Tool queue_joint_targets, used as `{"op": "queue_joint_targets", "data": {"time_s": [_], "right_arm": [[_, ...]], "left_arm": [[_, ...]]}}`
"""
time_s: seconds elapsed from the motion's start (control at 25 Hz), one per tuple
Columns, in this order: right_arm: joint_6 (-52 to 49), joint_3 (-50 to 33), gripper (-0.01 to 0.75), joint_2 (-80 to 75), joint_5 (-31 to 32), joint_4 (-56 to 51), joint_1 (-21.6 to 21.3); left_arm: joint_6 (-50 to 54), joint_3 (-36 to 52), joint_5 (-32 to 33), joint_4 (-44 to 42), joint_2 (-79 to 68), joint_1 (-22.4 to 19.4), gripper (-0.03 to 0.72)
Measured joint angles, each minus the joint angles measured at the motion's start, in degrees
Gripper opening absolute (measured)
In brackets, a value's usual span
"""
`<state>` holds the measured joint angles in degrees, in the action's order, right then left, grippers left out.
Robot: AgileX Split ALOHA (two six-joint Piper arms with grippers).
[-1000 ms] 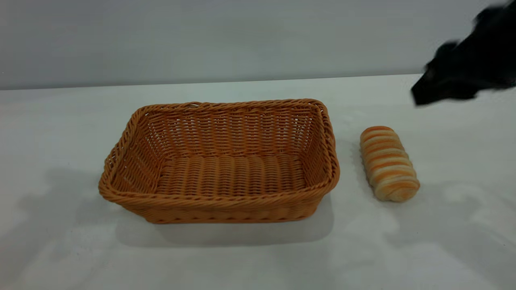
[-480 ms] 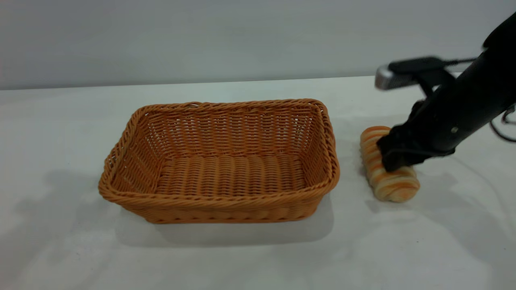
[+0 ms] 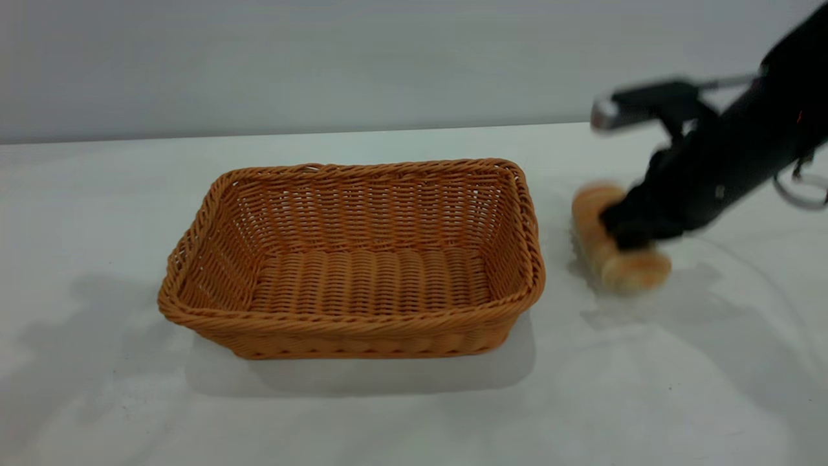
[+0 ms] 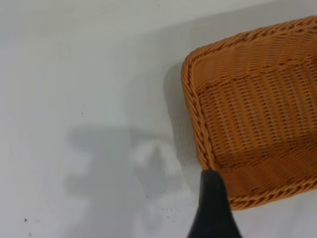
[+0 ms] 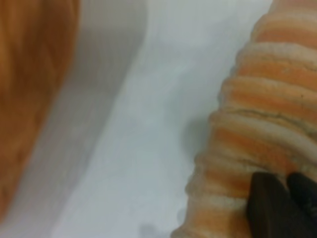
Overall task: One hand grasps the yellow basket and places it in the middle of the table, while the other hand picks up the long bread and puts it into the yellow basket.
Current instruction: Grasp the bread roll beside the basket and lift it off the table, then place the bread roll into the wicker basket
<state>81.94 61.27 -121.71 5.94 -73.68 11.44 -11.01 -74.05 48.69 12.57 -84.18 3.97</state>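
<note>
The yellow basket point(image 3: 362, 327) stands empty in the middle of the table point(image 3: 414, 414). The long bread point(image 3: 632, 272) is just to its right, apart from it. My right gripper point(image 3: 631, 234) is shut on the bread's middle and holds it slightly above the table, near end tilted down. The right wrist view shows the striped bread point(image 5: 262, 114) with a black fingertip point(image 5: 270, 206) pressed on it, and the basket's side point(image 5: 29, 89). My left gripper point(image 4: 213, 213) shows only as a black tip by one basket corner point(image 4: 198, 99); it is out of the exterior view.
The right arm point(image 3: 737, 155) reaches in from the right edge with a cable loop point(image 3: 802, 188) behind it. Bare white table lies in front of and to the left of the basket.
My right gripper came down onto the bread, closed on its middle, and has begun raising it; the bread now sits higher and a little to the left. The basket has not moved.
</note>
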Motion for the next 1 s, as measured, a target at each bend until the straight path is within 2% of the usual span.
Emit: {"op": "queue_joint_targets", "data": {"time_s": [0.12,0.24,0.36,0.44,0.6,0.8,0.88,1.0], "right_arm": [[0.0,0.2,0.022,6.6,1.1,0.4,0.0],[0.0,2.3,0.022,11.4,6.7,0.7,1.6],[0.0,4.9,0.024,12.6,11.8,0.9,6.8],[0.0,6.0,0.040,12.1,13.0,0.8,10.4],[0.0,7.6,0.146,9.6,13.8,0.4,15.2],[-0.7,7.9,0.334,8.8,13.8,0.5,15.3],[-3.2,8.0,0.351,9.9,14.2,2.1,14.8],[-11.9,8.0,0.343,13.8,17.7,10.1,13.9]], "left_arm": [[0.0,0.0,0.2,-0.6,0.0,0.0,0.566],[0.0,0.0,0.4,-0.9,0.0,0.0,0.557],[0.0,0.0,1.0,-0.9,0.0,0.0,0.557],[0.0,0.0,1.3,-1.1,0.0,0.0,0.555],[0.0,0.0,1.9,-1.9,0.1,0.0,0.555],[0.2,0.0,5.0,-5.3,3.2,0.0,0.555],[1.1,0.0,6.4,-7.0,5.8,0.0,0.555],[3.5,0.0,10.8,-9.7,11.1,0.0,0.555]]}}
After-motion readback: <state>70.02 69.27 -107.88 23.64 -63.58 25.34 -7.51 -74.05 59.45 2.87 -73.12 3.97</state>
